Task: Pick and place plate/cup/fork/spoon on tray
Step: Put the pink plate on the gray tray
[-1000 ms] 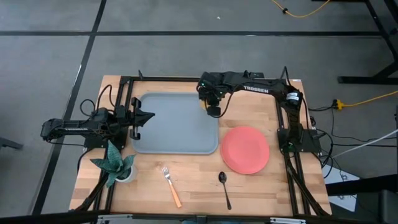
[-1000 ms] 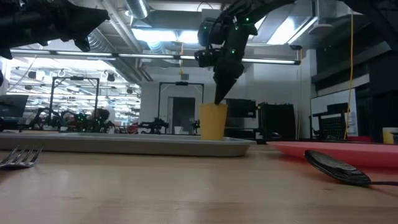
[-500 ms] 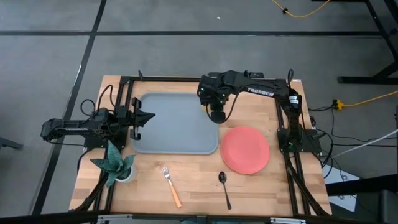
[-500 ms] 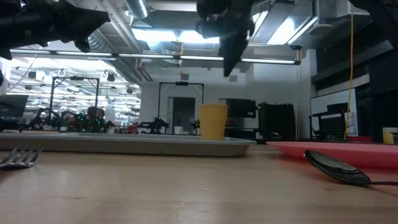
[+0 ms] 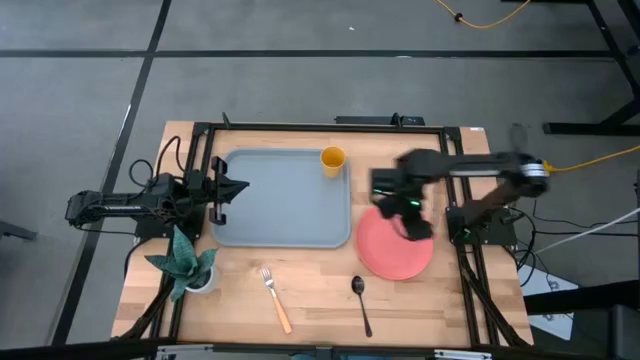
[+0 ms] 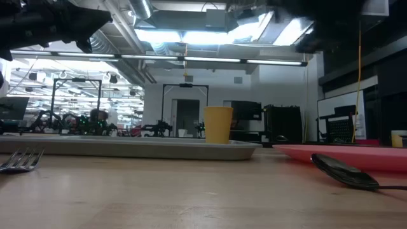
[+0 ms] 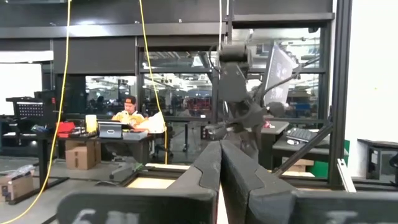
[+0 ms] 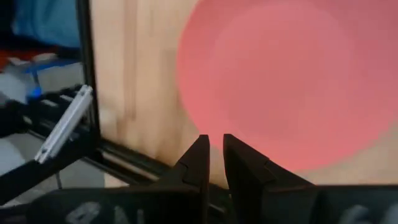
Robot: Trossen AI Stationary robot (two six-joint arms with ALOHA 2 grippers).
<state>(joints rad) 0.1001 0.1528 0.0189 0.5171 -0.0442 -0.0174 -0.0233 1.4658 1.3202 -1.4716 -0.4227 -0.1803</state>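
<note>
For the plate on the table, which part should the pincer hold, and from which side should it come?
Grip the plate by its rim, probably the edge facing away from the tray. It lies flat on the table, so only the thin rim offers a hold. The right pincer hovers above it.

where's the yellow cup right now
In the high view the cup stands upright on the tray, in its far right corner, apart from the right claw, which is over the plate.
</note>
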